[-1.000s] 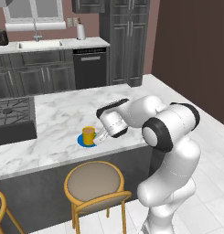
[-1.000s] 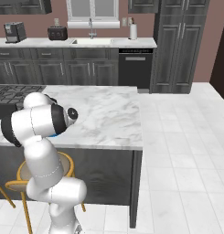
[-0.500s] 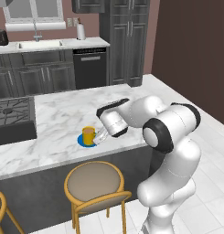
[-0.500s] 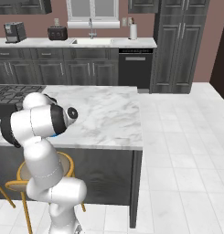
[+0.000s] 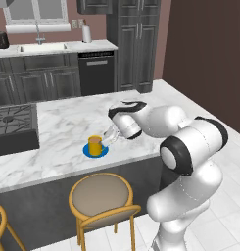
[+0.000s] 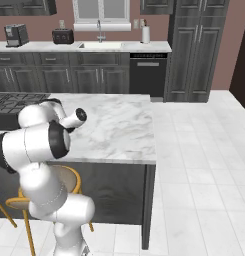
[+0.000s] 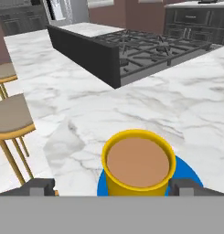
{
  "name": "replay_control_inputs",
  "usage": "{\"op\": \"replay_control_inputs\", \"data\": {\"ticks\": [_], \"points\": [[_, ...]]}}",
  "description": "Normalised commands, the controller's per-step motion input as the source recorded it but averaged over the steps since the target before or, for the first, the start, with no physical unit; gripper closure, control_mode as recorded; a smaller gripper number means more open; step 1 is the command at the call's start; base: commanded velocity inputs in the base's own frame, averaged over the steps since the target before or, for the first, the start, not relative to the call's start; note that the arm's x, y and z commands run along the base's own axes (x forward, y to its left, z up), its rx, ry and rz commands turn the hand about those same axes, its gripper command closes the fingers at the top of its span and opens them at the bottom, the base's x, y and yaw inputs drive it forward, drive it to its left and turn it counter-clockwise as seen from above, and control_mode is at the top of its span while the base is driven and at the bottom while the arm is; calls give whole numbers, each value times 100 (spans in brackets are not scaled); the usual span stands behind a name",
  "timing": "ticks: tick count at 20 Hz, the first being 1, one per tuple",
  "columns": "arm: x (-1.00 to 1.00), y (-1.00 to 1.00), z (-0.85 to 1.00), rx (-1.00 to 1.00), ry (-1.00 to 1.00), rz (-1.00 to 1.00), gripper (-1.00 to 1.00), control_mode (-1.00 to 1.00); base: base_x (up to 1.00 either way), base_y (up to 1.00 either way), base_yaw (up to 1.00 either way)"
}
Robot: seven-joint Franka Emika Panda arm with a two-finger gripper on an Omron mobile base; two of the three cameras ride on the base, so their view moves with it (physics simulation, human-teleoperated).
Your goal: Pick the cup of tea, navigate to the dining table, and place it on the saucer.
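Scanning from the left in the left base view: sitting at the left end of the dining table [image 5: 67, 127] and sunk into its marble top, a black gas cooktop [image 5: 12, 121]. Standing further right, near the front edge of that top and about midway along it, the cup of tea [image 5: 95, 145], upright and resting on the saucer [image 5: 96, 150], blue rim showing all round the yellow base. Reaching in just to the right of the cup, the gripper [image 5: 107, 142], tilted down toward it from the white arm rising at the lower right. Tucking under the front edge below the cup, a round stool [image 5: 101, 196] with a tan seat and yellow frame.

Looking along the hand view: showing at the left edge, two stool seats; then spreading wide at the bottom, the gripper [image 7: 112, 186], one dark fingertip [image 7: 39, 186] well left of the cup of tea [image 7: 137, 163] and the other just off its right side, both standing clear of the yellow wall and gripping nothing. Filling the cup close to the brim, brown tea. Peeking out on both sides underneath, the saucer [image 7: 189, 176]. Lying beyond, toward the upper right, the cooktop [image 7: 145, 50].
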Motion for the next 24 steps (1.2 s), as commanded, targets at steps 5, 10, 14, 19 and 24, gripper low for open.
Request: {"op": "replay_control_inputs", "data": {"ticks": [5, 10, 14, 19, 24], "points": [[-48, -6, 49, 0, 12, 3, -100, -100, 0, 0, 0], [-95, -23, 48, 0, 1, 0, -100, -100, 0, 0, 0], [-100, -32, 33, 0, 0, 0, -100, -100, 0, 0, 0], [-100, -39, 25, 0, 0, -3, -100, -100, 0, 0, 0], [-100, -43, 28, 0, 0, -7, -100, -100, 0, 0, 0]]}}
